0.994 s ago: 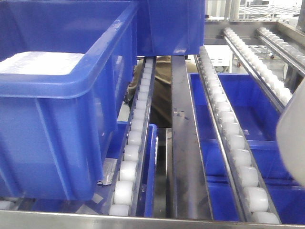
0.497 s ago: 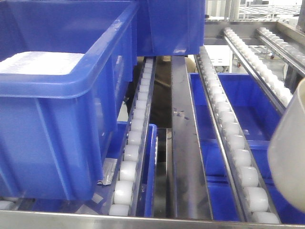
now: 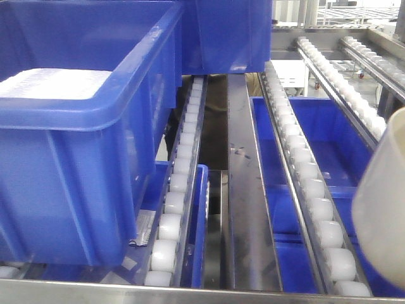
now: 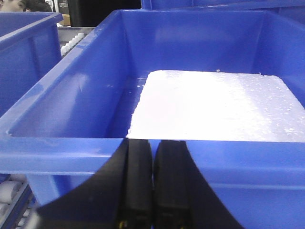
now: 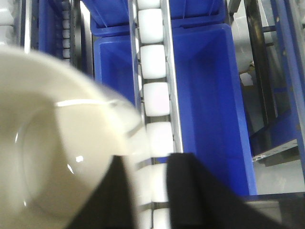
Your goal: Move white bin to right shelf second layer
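Nearly shut, with a narrow gap between them, the black fingers of the left gripper [image 4: 152, 183] sit low in the left wrist view, just in front of the near wall of a blue crate [image 4: 86, 157]. Inside that crate lies a flat white foam slab [image 4: 214, 107].

The right gripper [image 5: 147, 195] is open around the rim of the white bin [image 5: 52, 143]: one dark finger is inside the bin, the other outside, and the wall runs between them. The bin fills the lower left of the right wrist view, its glossy inside facing the camera.

From the front, the white bin [image 3: 383, 215] shows at the right edge, tilted, hanging over the roller rail [image 3: 310, 190] of the shelf level and over another blue crate [image 3: 342, 145] lying below the rails. Whether the bin touches the rollers cannot be told. A big blue crate [image 3: 82, 145] with the foam slab stands on the left side of the same level, well apart from the bin, and a steel front bar [image 3: 190, 294] runs along the bottom.
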### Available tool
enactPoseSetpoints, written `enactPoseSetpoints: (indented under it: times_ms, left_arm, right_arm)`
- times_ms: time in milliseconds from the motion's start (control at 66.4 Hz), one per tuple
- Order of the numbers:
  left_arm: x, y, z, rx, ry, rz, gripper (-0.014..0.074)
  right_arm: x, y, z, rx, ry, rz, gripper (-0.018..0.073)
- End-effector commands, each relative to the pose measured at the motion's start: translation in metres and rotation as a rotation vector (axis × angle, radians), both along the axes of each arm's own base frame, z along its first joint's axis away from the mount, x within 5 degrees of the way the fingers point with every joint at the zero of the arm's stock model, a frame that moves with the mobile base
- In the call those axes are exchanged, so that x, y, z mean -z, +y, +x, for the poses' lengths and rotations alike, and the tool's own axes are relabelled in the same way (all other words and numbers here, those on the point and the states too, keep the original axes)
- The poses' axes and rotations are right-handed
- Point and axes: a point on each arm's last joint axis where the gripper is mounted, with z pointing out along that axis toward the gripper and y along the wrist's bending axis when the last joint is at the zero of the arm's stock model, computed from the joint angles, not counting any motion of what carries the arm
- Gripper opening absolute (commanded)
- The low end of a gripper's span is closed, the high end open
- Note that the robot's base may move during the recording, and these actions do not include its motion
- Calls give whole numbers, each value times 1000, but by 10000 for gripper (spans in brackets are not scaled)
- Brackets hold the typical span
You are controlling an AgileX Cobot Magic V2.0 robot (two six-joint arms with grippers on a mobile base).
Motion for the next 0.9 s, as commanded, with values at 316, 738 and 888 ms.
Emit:
enactPoseSetpoints:
  times_ms: [316,738,888]
  left_arm:
    - [4,0,0,3,-57,-16,85]
    - [4,0,0,3,-57,-16,85]
    - [4,0,0,3,-57,-16,85]
  right_arm:
    - [-32,1,-17,-28,-164,-21,347]
    - [-58,11,-55,-178,-361,-64,87]
    - [-67,9,-70,-175,-459,-120,48]
